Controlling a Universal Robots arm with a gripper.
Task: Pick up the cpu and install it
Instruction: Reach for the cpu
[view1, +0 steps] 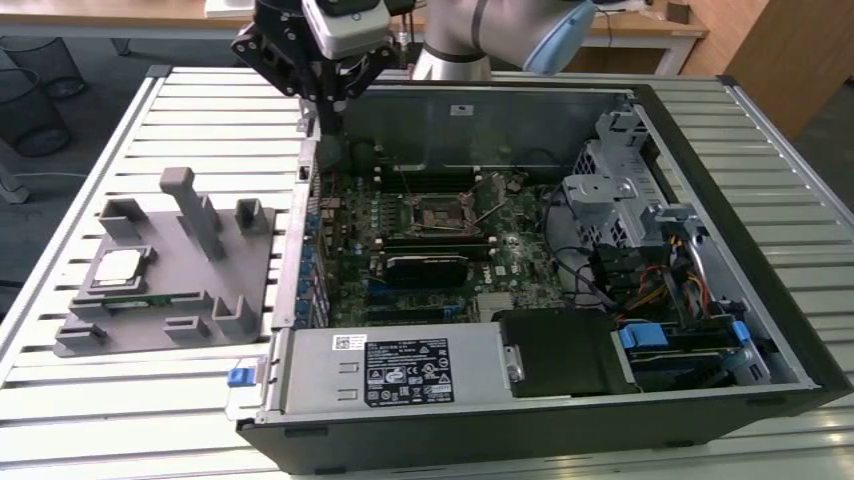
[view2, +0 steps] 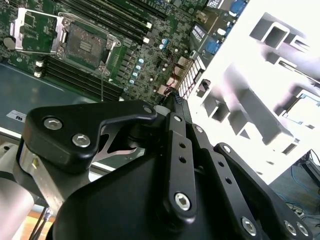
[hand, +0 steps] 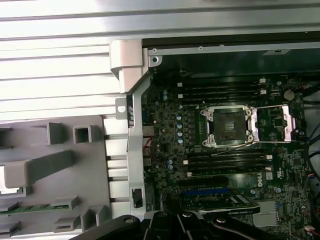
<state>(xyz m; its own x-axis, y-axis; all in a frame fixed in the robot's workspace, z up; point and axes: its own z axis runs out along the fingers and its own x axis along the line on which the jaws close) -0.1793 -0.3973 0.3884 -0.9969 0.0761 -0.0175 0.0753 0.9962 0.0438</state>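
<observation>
The exterior view looks down from high up, a bit far off, on the open computer (view1: 387, 365) on the bench (view1: 200, 110), with the arm (view1: 467, 35) at the far end. The first wrist view looks straight down on the green board (hand: 165, 135) and grey tray (hand: 95, 170). The second wrist view peeks past the gripper (view2: 170, 102), tilted. Both wrist views share the board's socket (hand: 229, 126).

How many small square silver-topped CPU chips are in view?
1. The small square silver-grey cpu lies on the grey moulded holder at the exterior view's left, outside the open black computer case. The motherboard's metal-framed socket looks empty. None seems hidden.
</observation>
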